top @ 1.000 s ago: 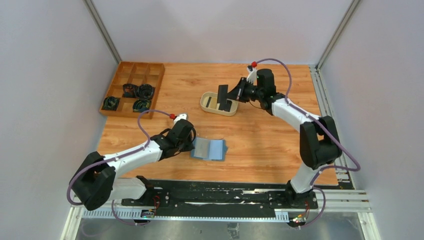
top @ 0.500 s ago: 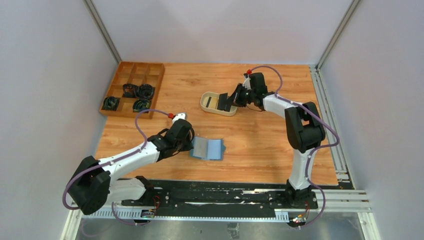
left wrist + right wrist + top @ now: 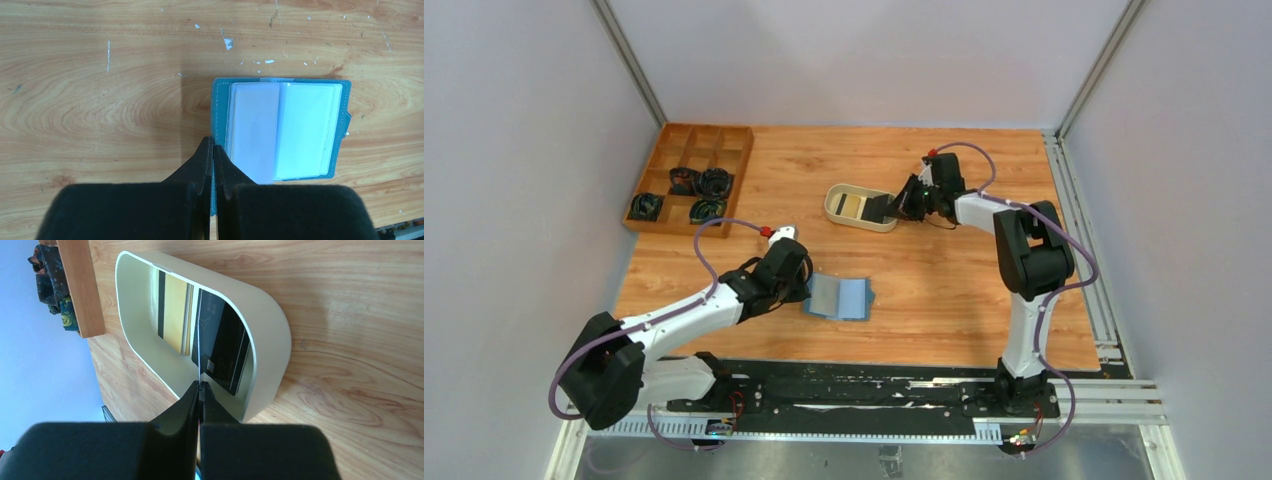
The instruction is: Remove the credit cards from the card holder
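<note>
The teal-blue card holder [image 3: 841, 297] lies open on the table, its light-blue inside up [image 3: 285, 130]. My left gripper [image 3: 213, 150] is shut on the holder's left edge; it also shows in the top view [image 3: 805, 290]. My right gripper [image 3: 200, 386] is shut on a thin card [image 3: 199, 340] seen edge-on, standing inside the beige oval dish [image 3: 270, 335]. A black card [image 3: 222, 347] and a tan-gold card [image 3: 175, 315] lie in that dish. In the top view the right gripper [image 3: 894, 207] sits at the dish's right end [image 3: 836, 212].
A brown wooden compartment tray [image 3: 689, 178] with dark bundled items stands at the back left; its corner shows in the right wrist view [image 3: 80, 290]. Grey walls enclose the table on three sides. The arm bases and a black rail run along the near edge.
My right gripper has come down and forward, bringing its held card from upright above the dish down into it. The left gripper and the card holder have stayed put.
</note>
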Robot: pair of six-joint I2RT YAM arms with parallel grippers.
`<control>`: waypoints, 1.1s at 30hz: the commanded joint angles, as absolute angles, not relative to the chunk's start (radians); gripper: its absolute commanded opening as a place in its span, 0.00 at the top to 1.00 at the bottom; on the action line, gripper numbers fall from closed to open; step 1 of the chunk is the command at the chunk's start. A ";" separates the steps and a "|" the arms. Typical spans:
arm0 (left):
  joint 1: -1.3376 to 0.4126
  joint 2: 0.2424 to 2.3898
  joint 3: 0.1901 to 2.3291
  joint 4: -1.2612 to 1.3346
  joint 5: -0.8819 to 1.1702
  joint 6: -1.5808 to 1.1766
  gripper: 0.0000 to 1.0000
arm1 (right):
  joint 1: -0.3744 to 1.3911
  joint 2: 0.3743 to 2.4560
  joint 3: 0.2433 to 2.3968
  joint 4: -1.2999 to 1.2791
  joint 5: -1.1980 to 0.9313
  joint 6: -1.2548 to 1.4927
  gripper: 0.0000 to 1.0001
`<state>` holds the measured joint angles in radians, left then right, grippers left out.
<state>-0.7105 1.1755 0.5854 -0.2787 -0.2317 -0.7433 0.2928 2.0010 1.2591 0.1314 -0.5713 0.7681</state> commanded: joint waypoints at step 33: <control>-0.722 1.146 0.610 -0.304 -0.276 -0.731 1.00 | 0.352 1.796 1.554 -0.358 -0.450 0.441 0.43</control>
<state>-0.7105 1.1667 0.5861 -0.2981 -0.2455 -0.7387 0.2928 1.9312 1.5608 -0.2668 -0.5190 0.5549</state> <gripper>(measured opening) 0.010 0.544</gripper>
